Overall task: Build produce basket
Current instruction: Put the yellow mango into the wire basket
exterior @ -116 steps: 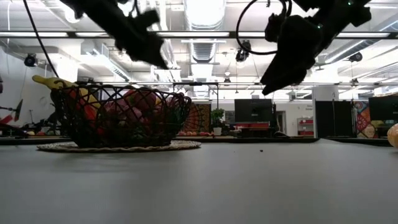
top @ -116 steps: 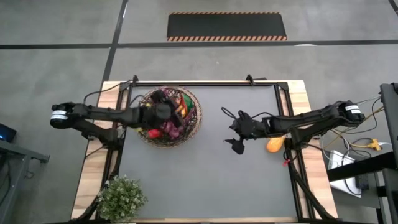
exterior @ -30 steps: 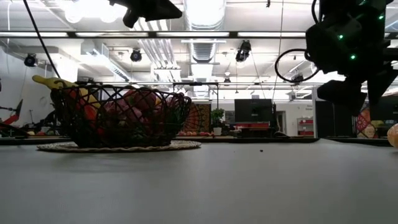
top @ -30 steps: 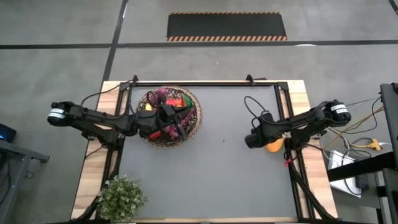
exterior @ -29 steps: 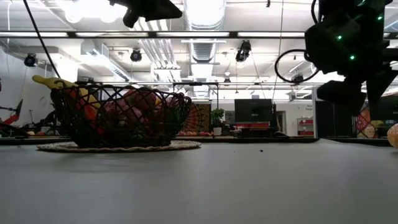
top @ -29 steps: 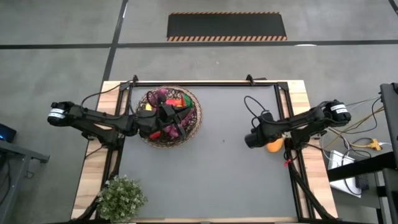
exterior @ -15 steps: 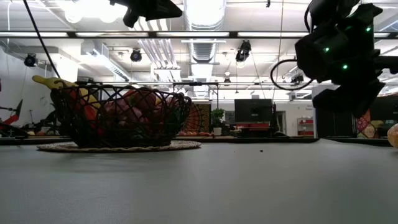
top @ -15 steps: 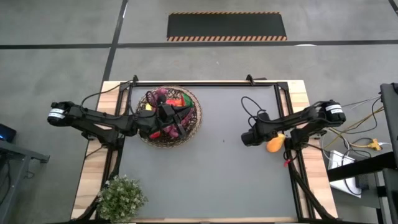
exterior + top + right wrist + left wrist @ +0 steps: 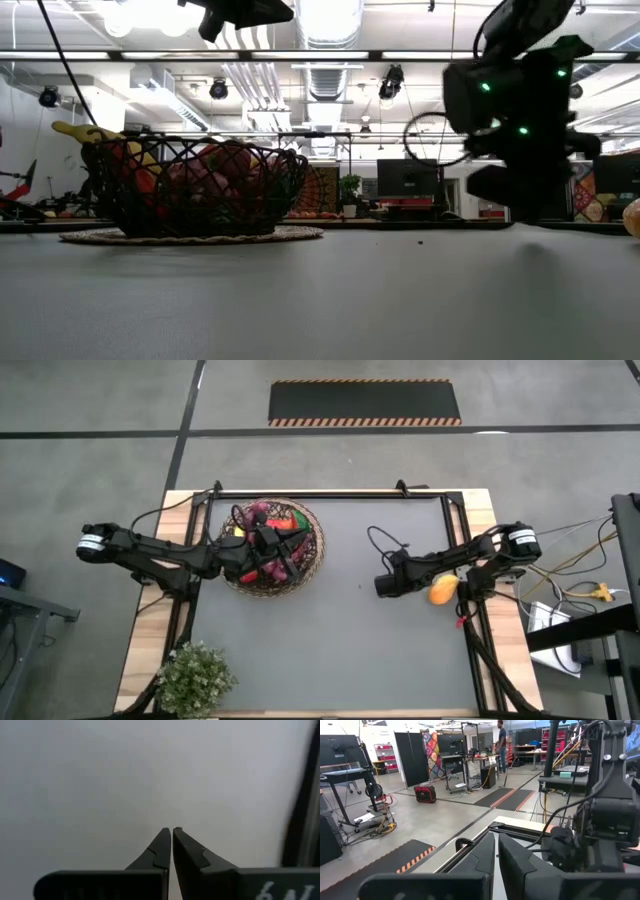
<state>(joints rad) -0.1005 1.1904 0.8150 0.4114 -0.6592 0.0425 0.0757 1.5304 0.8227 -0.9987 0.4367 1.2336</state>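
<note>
Wicker basket (image 9: 273, 547) sits at ten o'clock under the shut, empty left claw (image 9: 285, 552); right claw (image 9: 171, 831) pinched shut, empty, at three.

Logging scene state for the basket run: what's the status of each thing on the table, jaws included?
Round dark wicker basket: upright, filled with toy produce.
Orange fruit: loose on the grey table, outside the basket, by the right arm.
Left gripper: over the basket, jaws shut, empty.
Right gripper: over bare table left of the orange fruit, jaws shut, empty.
Small green potted plant: upright at the table corner.
</note>
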